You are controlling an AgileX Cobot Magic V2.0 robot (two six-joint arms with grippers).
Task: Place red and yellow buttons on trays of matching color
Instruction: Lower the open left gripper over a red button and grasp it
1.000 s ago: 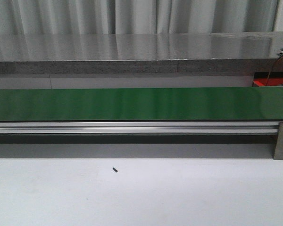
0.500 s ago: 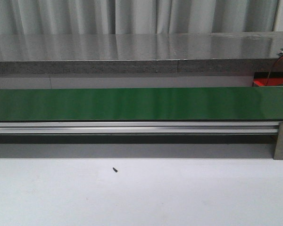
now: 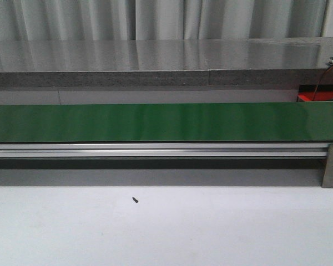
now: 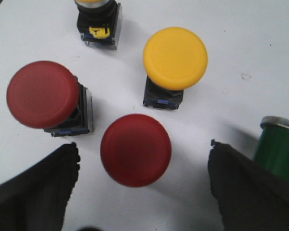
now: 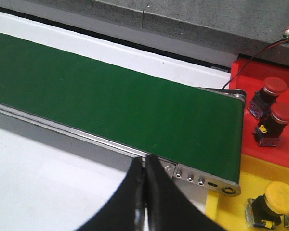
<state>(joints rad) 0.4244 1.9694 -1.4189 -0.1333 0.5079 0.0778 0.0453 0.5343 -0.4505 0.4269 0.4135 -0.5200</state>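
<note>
Front view: no change across the last second. Green belt (image 3: 166, 122) bare, white surface (image 3: 166, 233) unaltered, neither arm in shot. Judged: no button is riding the belt yet.

Red tray (image 5: 274, 91) beyond the belt end holds two red buttons (image 5: 274, 86); yellow tray (image 5: 231, 202) beside it holds a yellow button (image 5: 281, 196).

Left end effector (image 4: 142, 183) released, fingers spread wide, slanting down over a red button (image 4: 136, 149) on the surface. Second red button (image 4: 42, 94) and yellow button (image 4: 175, 58) stand near, apart.

Right end effector (image 5: 145, 192) clenched on nothing, hovering at the belt's near rail.
</note>
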